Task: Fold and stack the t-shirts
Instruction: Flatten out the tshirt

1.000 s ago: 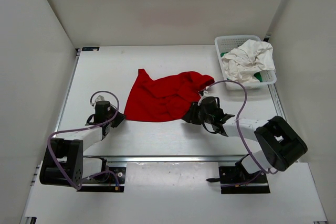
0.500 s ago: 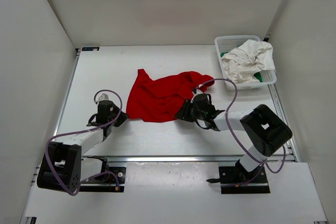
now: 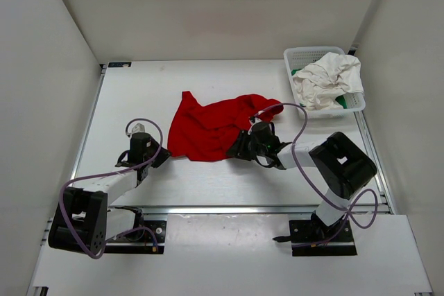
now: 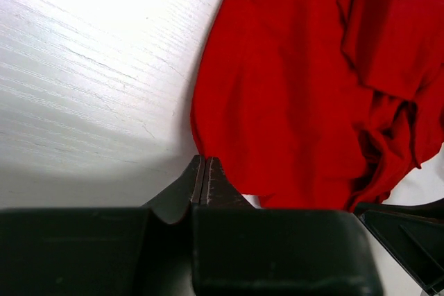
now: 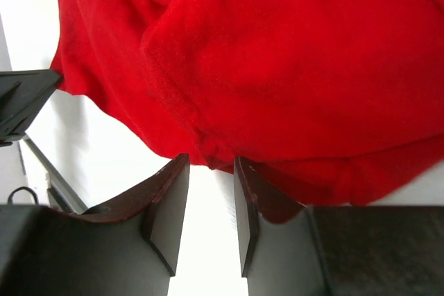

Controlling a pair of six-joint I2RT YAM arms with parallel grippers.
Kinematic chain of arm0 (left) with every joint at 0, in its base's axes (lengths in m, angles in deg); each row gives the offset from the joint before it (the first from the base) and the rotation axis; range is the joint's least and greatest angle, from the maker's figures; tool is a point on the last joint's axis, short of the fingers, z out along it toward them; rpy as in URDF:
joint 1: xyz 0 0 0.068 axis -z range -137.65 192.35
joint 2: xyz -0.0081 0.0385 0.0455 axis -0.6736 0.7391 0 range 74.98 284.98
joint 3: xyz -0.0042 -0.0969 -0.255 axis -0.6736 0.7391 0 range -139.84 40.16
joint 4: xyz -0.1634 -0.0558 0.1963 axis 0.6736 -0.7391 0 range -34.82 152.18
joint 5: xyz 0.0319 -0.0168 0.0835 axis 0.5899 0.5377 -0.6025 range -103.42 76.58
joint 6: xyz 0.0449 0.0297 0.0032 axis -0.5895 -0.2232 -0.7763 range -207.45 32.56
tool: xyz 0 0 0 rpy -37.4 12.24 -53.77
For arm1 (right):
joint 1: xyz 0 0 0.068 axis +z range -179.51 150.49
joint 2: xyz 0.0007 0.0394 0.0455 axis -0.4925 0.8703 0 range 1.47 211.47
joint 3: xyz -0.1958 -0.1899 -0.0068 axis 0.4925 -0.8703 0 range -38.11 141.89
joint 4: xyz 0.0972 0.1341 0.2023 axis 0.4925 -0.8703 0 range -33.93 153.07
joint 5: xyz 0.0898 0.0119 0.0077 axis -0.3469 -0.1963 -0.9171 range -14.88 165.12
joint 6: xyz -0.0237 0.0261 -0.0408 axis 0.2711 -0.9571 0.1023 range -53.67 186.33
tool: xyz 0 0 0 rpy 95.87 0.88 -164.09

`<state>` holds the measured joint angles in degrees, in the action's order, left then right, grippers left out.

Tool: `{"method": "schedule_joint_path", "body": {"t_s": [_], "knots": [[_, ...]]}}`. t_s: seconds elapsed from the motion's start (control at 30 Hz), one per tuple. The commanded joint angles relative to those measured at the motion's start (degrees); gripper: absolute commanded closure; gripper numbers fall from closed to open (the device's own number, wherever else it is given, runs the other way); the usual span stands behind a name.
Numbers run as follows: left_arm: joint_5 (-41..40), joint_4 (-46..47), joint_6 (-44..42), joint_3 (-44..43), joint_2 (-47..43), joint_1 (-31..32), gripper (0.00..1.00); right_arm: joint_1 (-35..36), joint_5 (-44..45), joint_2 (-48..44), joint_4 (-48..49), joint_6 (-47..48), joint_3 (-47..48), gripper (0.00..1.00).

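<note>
Crumpled bright red cloth t-shirt [image 3: 215, 129] on tabletop [image 3: 139, 95]; left hand [image 4: 203, 168] closed at lower-left hem, grip uncertain; right hand [image 5: 211, 166] half-open astride lower-right hem, probably for spreading.

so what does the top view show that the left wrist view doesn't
Only the top view shows the basket at the far right corner, holding the white shirt with a bit of green shirt under it, and the red shirt in full outline. Only the left wrist view shows the left gripper shut, its tips right at that shirt's near corner; whether cloth is pinched is unclear. Both show the red shirt lying crumpled on the white table.
</note>
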<state>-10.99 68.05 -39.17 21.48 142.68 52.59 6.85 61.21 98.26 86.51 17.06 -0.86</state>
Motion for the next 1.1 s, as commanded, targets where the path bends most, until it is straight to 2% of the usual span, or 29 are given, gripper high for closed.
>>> {"method": "schedule_joint_path", "body": {"t_s": [0.0, 0.17, 0.27, 0.47, 0.67, 0.8, 0.93, 1.03, 1.07], "knots": [[0.73, 0.55, -0.46, -1.01, -1.52, -0.31, 1.0, 0.2, -0.42, 1.03, 1.17, -0.91, 2.29, 0.69], [0.81, 0.72, -0.2, -0.92, -1.61, 0.31, 1.0, 2.04, 5.38, -0.9, -4.26, 0.49, 2.21, 0.68], [1.25, 1.16, 0.15, -0.57, -1.7, 0.4, 1.0, 3.01, 8.45, 0.41, -11.81, 4.35, 7.46, 0.68], [1.6, 1.16, 0.07, -0.31, -2.75, 0.39, 1.0, 7.76, 22.86, 3.31, -26.31, 11.04, 16.7, 0.68], [1.52, 0.99, -0.2, -0.57, -2.67, 0.48, 1.0, 12.67, 32.96, 6.21, -33.79, 13.33, 22.42, 0.71], [1.87, 1.16, -0.2, -0.57, -2.4, 0.31, 1.0, 13.74, 36.41, 8.85, -36.88, 15.17, 26.46, 0.72], [2.05, 1.34, -0.37, -0.92, -2.31, 0.04, 1.0, 14.26, 37.29, 9.2, -37.24, 14.74, 25.59, 0.75], [2.14, 1.25, -0.46, -1.36, -1.87, -0.22, 1.0, 14.0, 36.85, 6.84, -34.7, 13.69, 22.61, 0.82], [2.22, 1.16, -0.28, -1.8, -1.78, 0.13, 1.0, 14.09, 36.68, 6.22, -34.43, 13.85, 21.9, 0.87]]}}
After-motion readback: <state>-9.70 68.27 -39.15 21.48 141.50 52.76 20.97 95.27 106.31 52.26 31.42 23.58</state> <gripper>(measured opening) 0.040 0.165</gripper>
